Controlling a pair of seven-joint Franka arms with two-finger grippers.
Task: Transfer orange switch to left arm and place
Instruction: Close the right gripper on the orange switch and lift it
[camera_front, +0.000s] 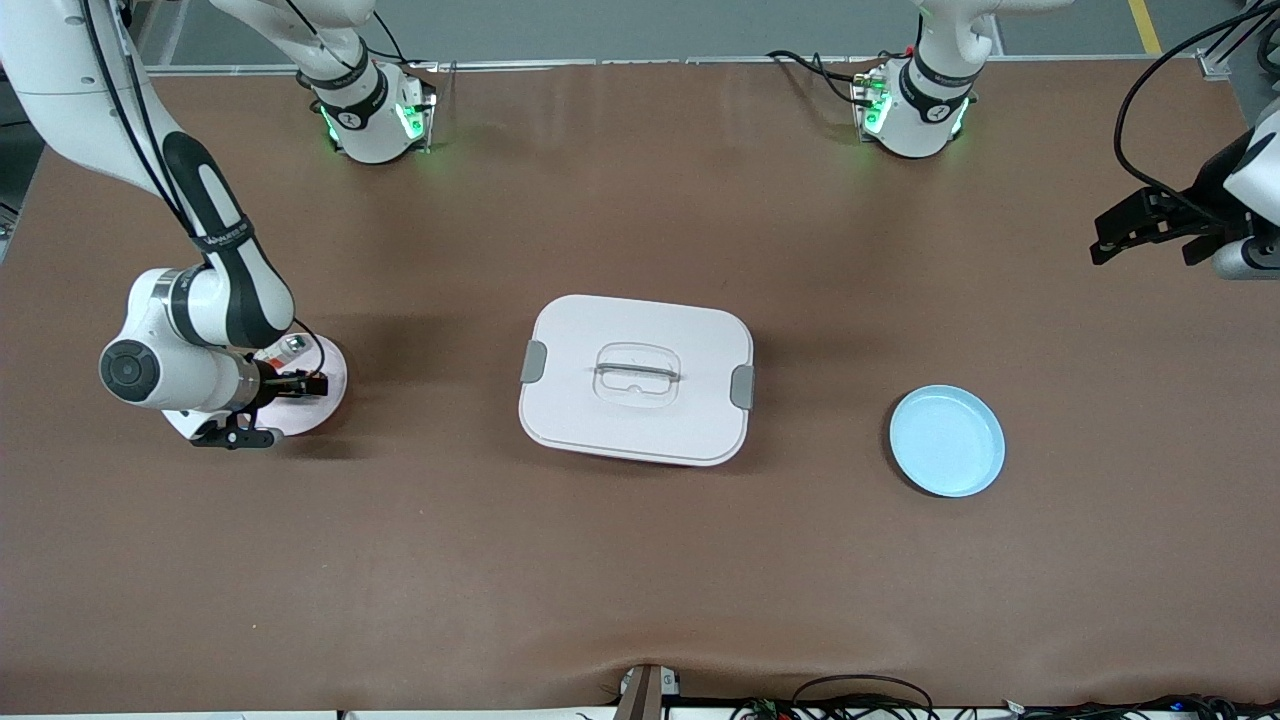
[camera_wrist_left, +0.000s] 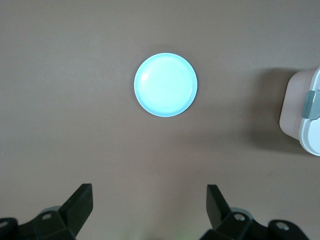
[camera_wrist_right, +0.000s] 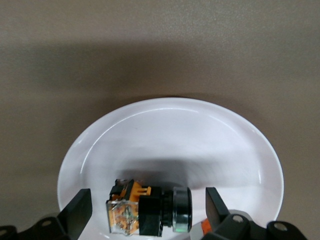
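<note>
**Right claw low over the pink plate, switch between its fingers**

Brown table covering fills every view. We see the right gripper (camera_front: 285, 385) down at the pink plate (camera_front: 335, 365) toward the right arm's end of the table, its fingers spread with one on each side of the orange switch (camera_wrist_right: 150, 210). Whether they touch the switch we cannot tell. The switch lies on its side in the plate, black body with an orange end, and a clear-silver piece with a red bit (camera_front: 290, 348) sits on the same plate just beside the claw, at about its twelve o'clock in the front view.

From there at three o'clock we find the box (camera_front: 636, 378), lid on, mid-table, well apart from the plate. Farther along at three o'clock lies the blue plate (camera_front: 947, 440).

Our left gripper (camera_front: 1140, 232) hangs in the air over the table's edge at the left arm's end, fingers spread and holding nothing, waiting.
</note>
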